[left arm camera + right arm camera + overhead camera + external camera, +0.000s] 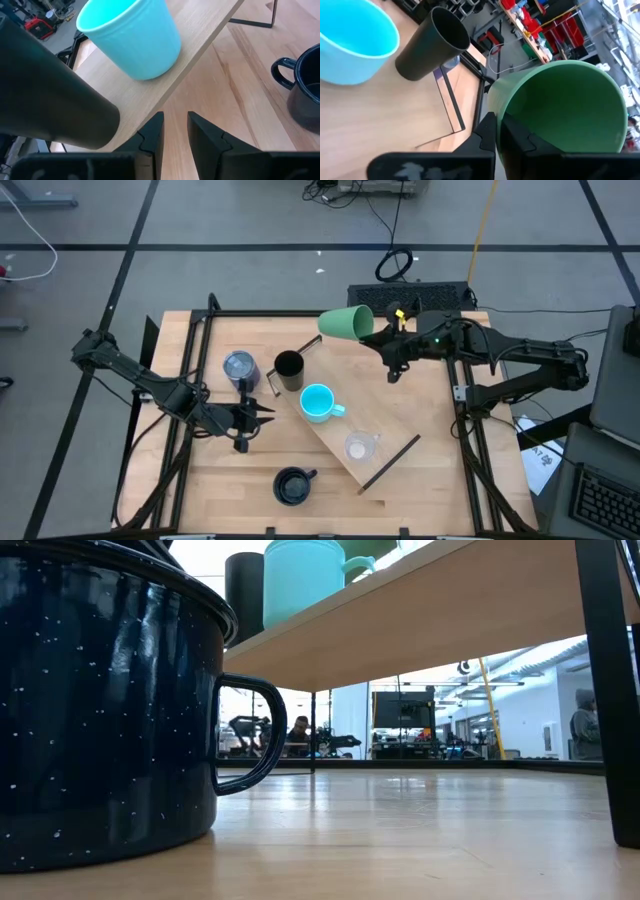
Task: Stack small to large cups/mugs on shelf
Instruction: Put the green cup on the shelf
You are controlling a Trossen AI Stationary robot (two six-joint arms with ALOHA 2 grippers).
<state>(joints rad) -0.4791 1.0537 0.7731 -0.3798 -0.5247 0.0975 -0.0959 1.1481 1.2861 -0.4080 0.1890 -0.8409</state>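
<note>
the right tool (378, 332), upper centre of the high view, grips the green cup (346, 322) by its rim above the shelf (385, 435), likely to set it beside the black cup (289, 366), while the left tool (262, 412) waits narrowly parted at left.

Grey floor (250, 215) with dark seams surrounds the wooden tabletop (220, 480). Cables (395, 240) trail across it. Beyond, a person (298, 732) sits in the bright room.
</note>
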